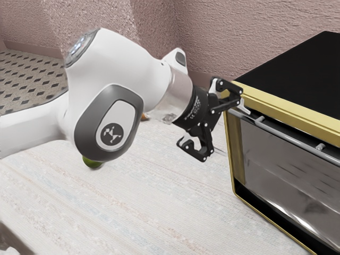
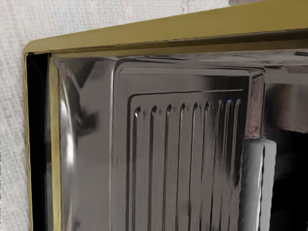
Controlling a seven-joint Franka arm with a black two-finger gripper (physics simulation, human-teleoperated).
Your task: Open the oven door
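Note:
The black gripper (image 1: 220, 127) is open in the exterior view, its fingers wide apart at the near left corner of the oven (image 1: 287, 101). One finger overlaps the left end of the grey bar handle (image 1: 289, 139); I cannot tell whether they touch. The door (image 1: 287, 175) stands upright within the yellow frame, below a dark strip; a slight gap cannot be judged. In the wrist view, the door's ribbed, reflective front (image 2: 161, 154) faces my hand, and the grey handle (image 2: 252, 187) runs beside a dark area.
The yellow oven frame (image 2: 144, 31) borders the door. The pale table (image 1: 133, 207) extends below the arm, and a round green object (image 1: 92, 163) lies partly behind the arm. A pink textured wall (image 1: 212, 37) rises beyond.

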